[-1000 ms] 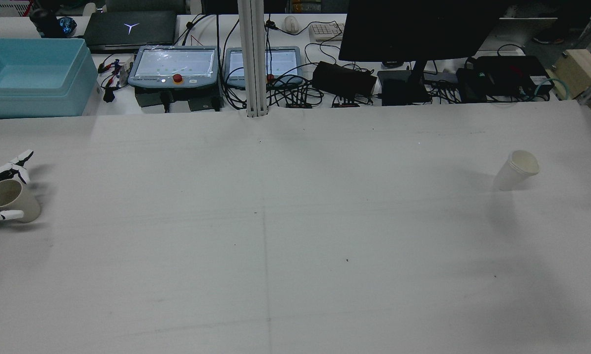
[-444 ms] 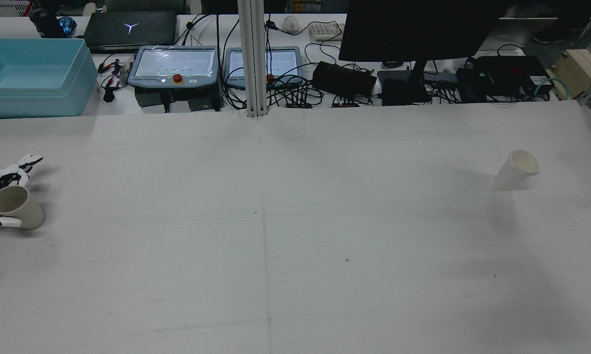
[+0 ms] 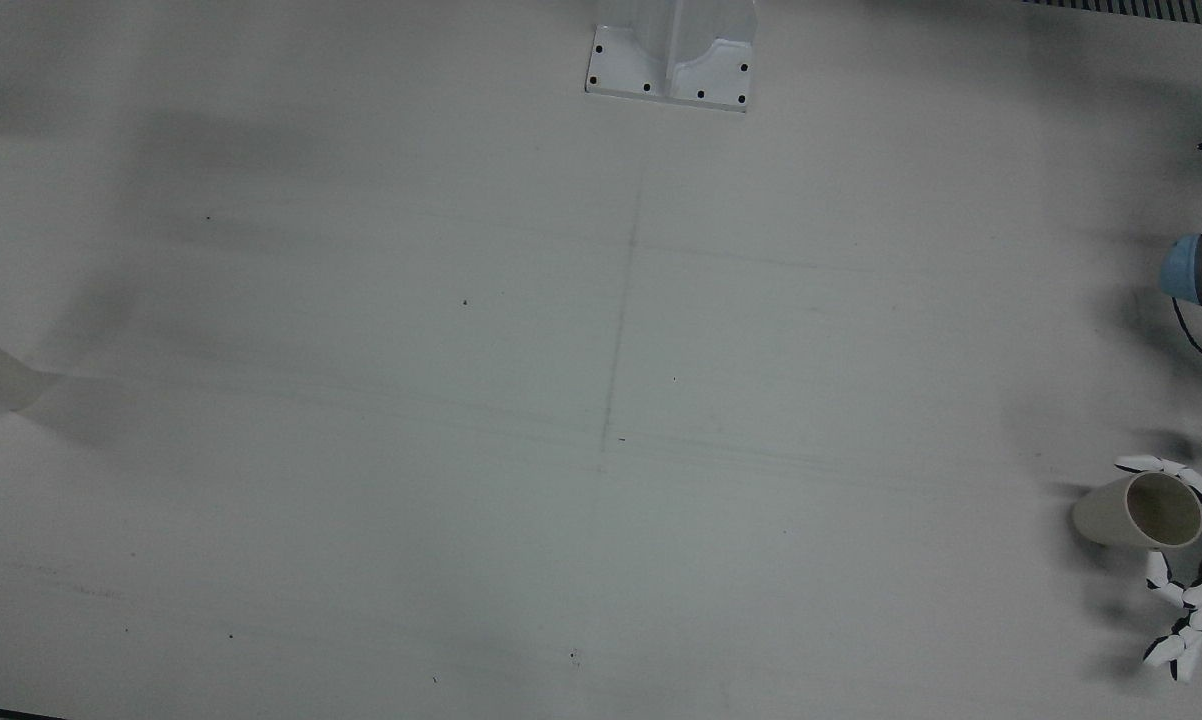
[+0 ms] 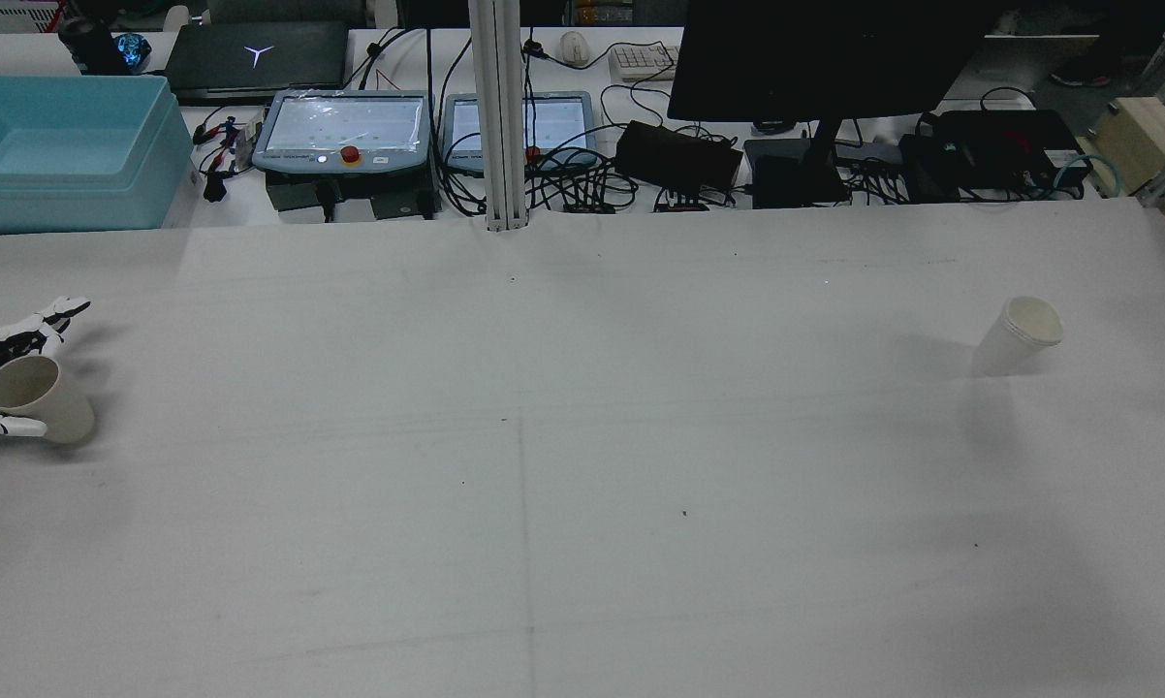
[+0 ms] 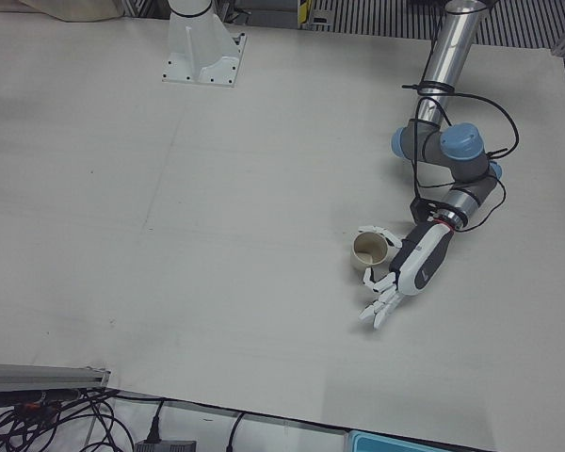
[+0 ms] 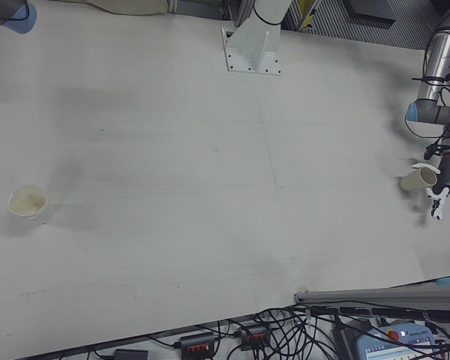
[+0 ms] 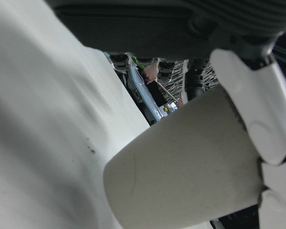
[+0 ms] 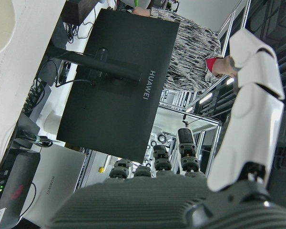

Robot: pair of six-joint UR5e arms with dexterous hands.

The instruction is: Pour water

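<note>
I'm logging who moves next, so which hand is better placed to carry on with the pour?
Left. The left hand has its fingers around the tan cup, tilted at its side of the table. The white cup stands alone across the table, and the right hand shows only in its own camera, not over the table.

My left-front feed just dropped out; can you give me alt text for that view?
The left hand cups a tan paper cup on the white table, with the cup's open mouth facing the camera and some fingers splayed below it. The arm reaches in from the top right; a white pedestal stands at the top.
</note>
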